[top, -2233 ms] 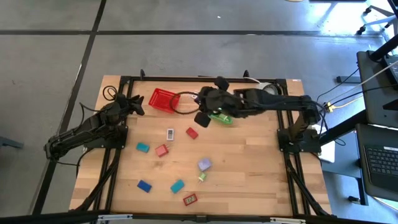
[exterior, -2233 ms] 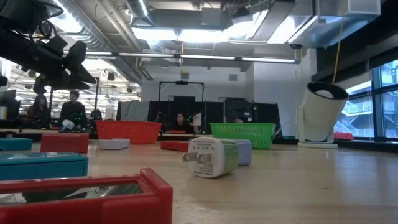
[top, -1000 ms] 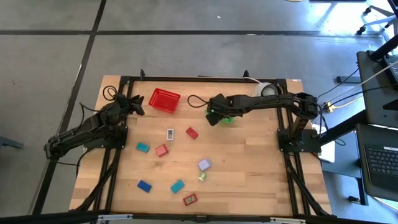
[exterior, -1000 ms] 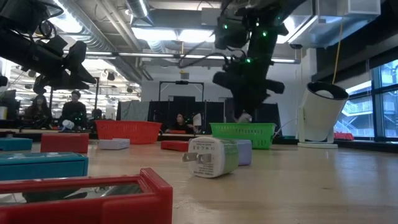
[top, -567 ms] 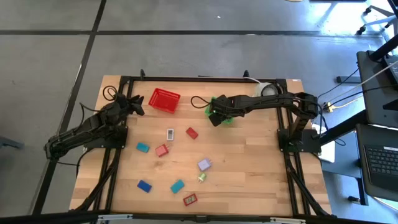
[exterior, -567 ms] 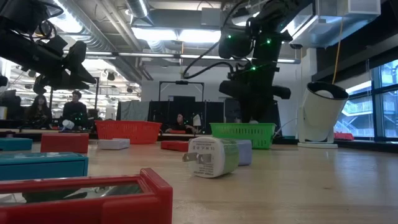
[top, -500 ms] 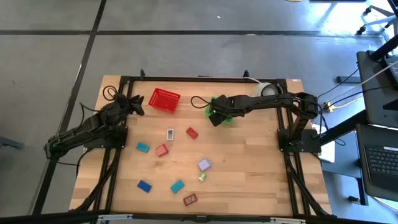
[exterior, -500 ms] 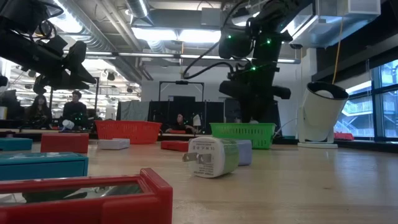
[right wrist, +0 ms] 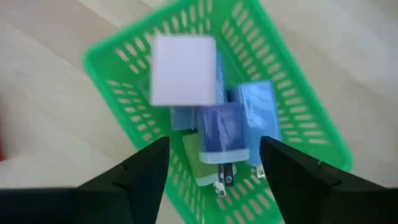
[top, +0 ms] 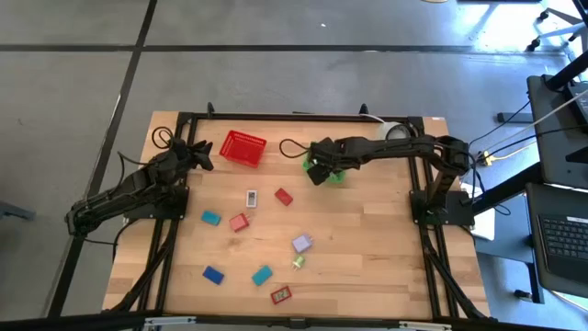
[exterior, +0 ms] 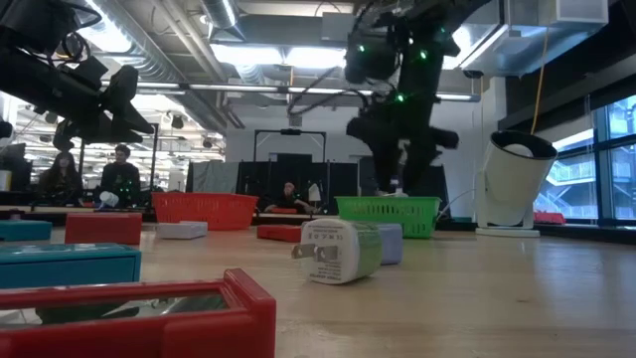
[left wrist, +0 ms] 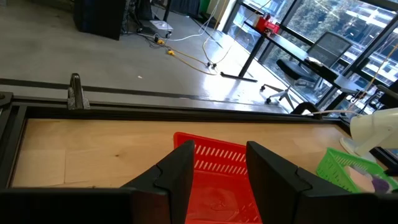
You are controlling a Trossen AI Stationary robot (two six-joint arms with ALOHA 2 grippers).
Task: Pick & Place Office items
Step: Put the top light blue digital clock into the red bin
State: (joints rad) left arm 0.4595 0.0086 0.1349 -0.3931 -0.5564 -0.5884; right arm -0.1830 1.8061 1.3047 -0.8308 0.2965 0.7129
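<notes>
My right tool (top: 317, 171) hangs over the green mesh basket (top: 333, 172) near the middle of the worktop's (top: 386, 257) far edge, its fingers spread apart with nothing between them; from the right wrist view a lavender block (right wrist: 184, 70) sits directly below on top of the pile inside that basket, blurred, so I cannot tell whether it has come to rest. Under it lie a purple-blue block (right wrist: 219, 134), a light blue one (right wrist: 256, 99) and a pale green plug-in piece (right wrist: 205, 167). My left tool (top: 196, 153) waits near the far left corner, partly open and empty, just beside the red mesh basket (top: 243, 148). The loose items all lie toward the near edge from my right tool: the red block (top: 284, 196) is closest, then the white piece (top: 252, 198), another red one (top: 240, 222), a teal one (top: 211, 218), a lavender block (top: 301, 244) with a small green piece (top: 299, 262) beside it, and a blue block (top: 213, 274), a teal block (top: 262, 274) and a red-framed piece (top: 281, 295) nearest the near edge. I judge the red block the likeliest next pick; its long side runs slantwise to the worktop's edges, it lies between the two arms, somewhat nearer my right one, and bare wood separates us.
</notes>
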